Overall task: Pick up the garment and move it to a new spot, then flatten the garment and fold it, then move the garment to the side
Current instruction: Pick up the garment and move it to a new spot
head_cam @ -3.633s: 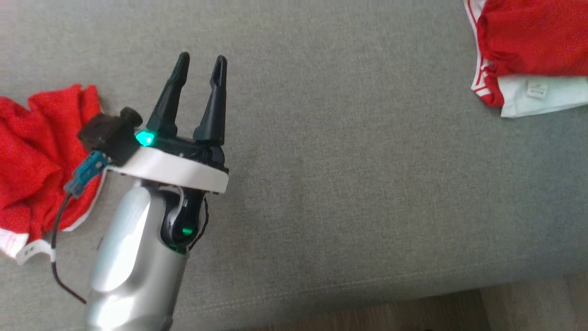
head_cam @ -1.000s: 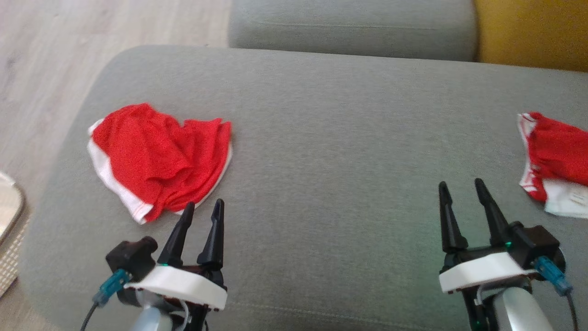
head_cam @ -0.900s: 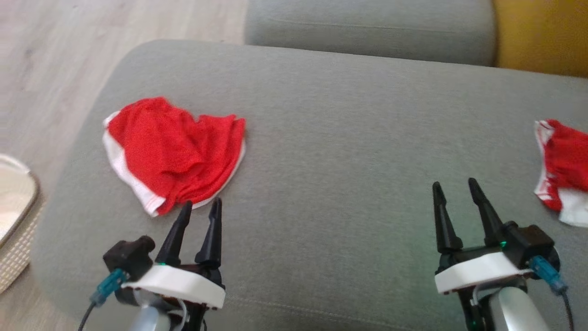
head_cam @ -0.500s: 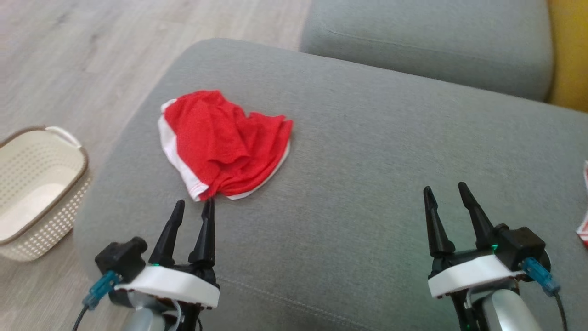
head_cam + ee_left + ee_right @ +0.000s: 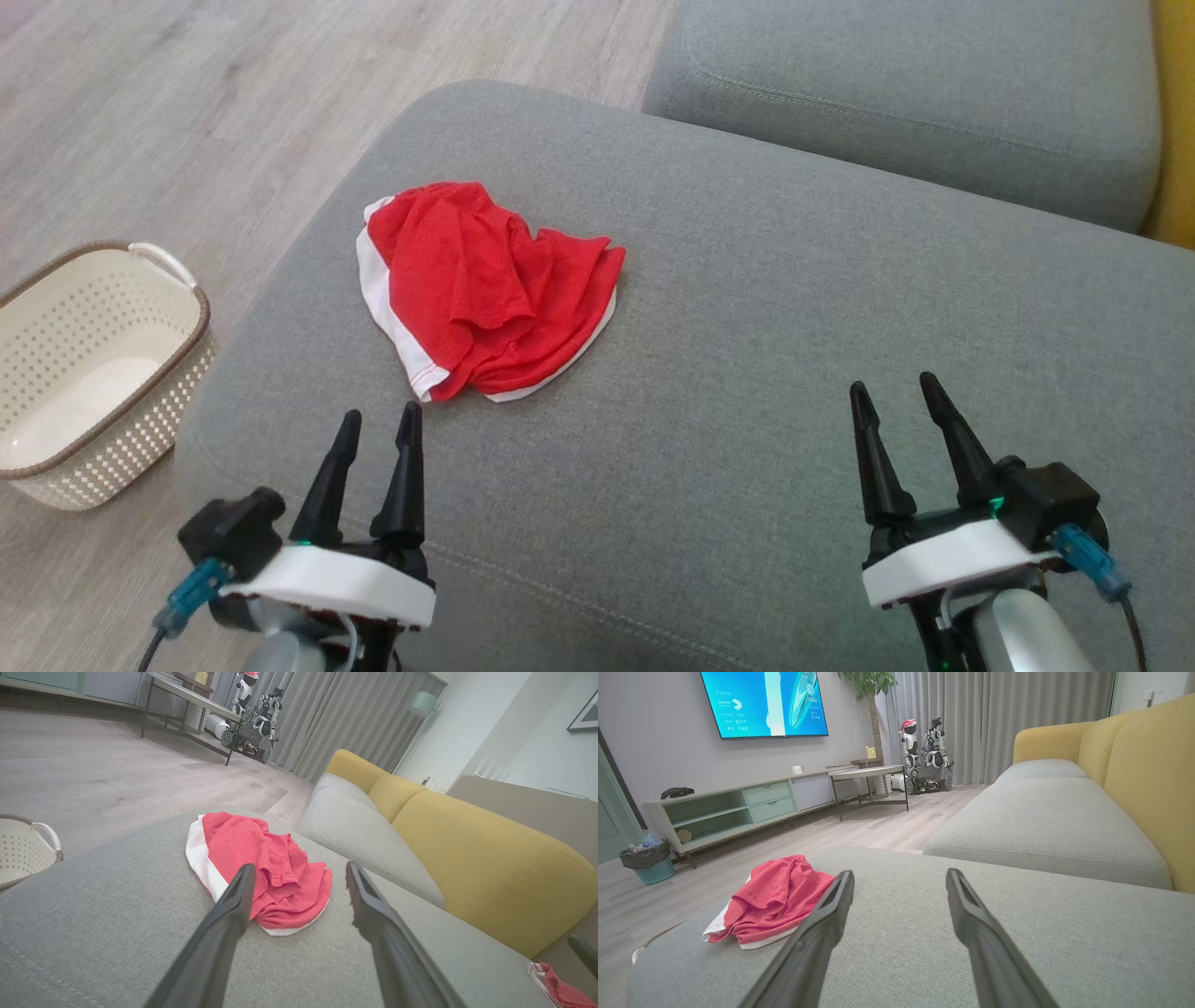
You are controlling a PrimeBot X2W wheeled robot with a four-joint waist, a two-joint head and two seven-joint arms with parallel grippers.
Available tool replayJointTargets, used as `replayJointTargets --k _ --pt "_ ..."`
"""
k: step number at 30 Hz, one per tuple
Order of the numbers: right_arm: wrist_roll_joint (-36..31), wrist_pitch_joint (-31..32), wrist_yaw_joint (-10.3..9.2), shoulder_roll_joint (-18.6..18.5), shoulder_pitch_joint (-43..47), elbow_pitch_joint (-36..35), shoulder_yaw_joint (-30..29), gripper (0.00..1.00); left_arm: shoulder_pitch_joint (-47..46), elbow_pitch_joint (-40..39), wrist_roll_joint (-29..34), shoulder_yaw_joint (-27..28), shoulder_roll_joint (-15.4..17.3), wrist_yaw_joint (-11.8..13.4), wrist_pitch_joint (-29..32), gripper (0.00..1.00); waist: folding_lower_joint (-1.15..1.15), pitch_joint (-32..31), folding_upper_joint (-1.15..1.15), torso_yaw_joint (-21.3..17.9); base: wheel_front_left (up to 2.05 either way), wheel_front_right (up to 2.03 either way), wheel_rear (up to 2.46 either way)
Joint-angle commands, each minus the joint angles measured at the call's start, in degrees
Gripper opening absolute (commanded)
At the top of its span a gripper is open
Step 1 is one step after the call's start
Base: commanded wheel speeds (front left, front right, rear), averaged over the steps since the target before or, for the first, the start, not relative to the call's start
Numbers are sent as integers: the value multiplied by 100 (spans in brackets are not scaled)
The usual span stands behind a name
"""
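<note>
With the left fingers (image 5: 403,467) and right fingers (image 5: 873,467) both spread empty, the crumpled red garment (image 5: 485,289) lay on the sofa cushion (image 5: 747,373) at the left pair's one o'clock, so pinching a raised fold there seemed wisest.

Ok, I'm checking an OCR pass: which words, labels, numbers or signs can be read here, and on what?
TV screen: a few white lines at its upper left, too small and blurred to read.
Red garment, basket: nothing readable on them.
</note>
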Motion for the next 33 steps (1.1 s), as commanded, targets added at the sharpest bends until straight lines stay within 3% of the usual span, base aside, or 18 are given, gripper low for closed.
replayJointTargets --k 1,9,17,25,33 --pt "74 -29 -4 -14 -93 -165 134 100 -192 -222 8 243 17 25 -31 100 0 8 0 -19 0 0 0" --pt "-13 33 -4 -14 -205 -286 46 100 -507 -131 151 560 17 -51 -31 100 0 291 0 -132 0 0 0" --pt "-366 269 -4 -15 -481 -668 -353 100 -1335 608 263 647 140 -182 -2 100 0 903 0 -274 0 0 0" --pt "-649 672 -4 -213 -829 -1339 -828 100 -2756 1728 142 445 519 -254 861 100 0 1653 0 -397 0 0 0" --pt "-717 943 -4 -334 -990 -1755 -870 100 -3829 2804 23 302 697 -279 1377 100 0 2074 0 -471 0 0 0"
